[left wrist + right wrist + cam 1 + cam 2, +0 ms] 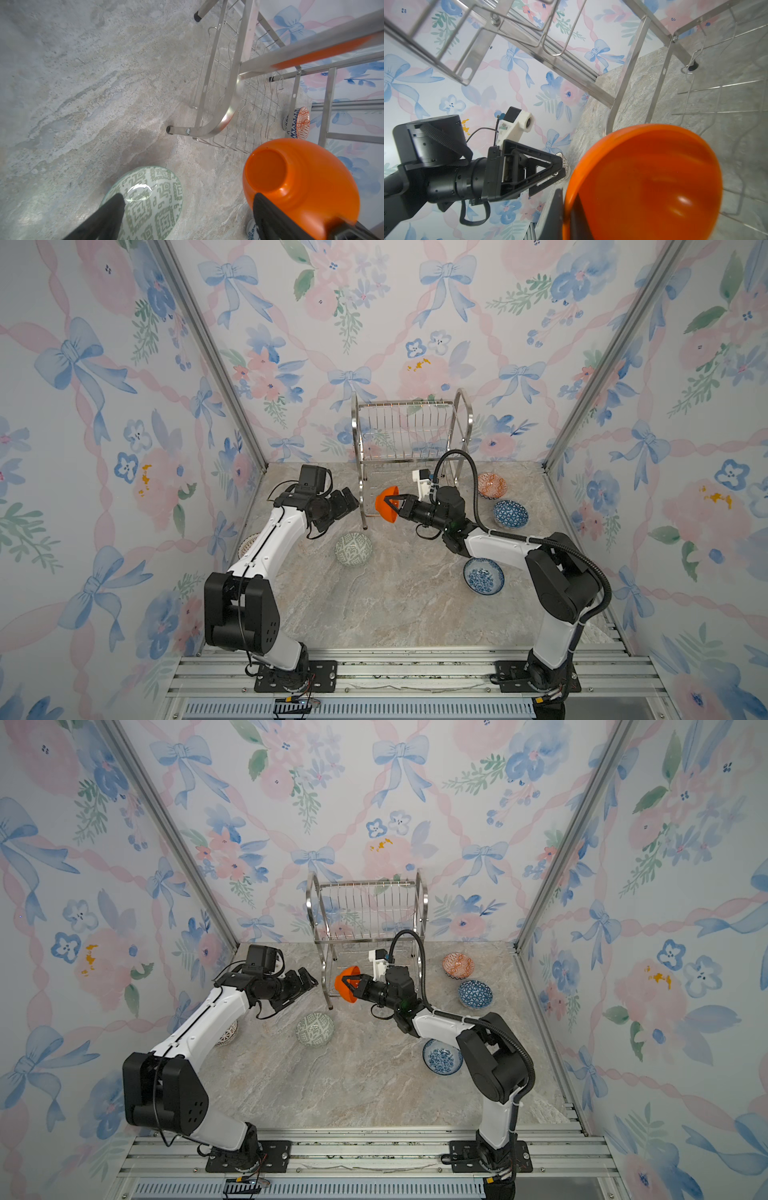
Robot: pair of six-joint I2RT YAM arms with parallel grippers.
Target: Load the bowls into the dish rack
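Orange bowl (643,182) fills the right wrist view: plain, glossy, tipped on edge, held in the air just before the dish rack's (409,423) lower shelf. Right gripper (389,506) is clenched on its rim; left gripper (350,501) hangs released nearby. Glaze looks slick and rigid, likely breakable; a rim pinch seems the surest hold

place: robot test booth | evidence: floral wallpaper panels (83,406), aluminium frame posts (210,352), arms (266,539) bolted to rails (415,672)
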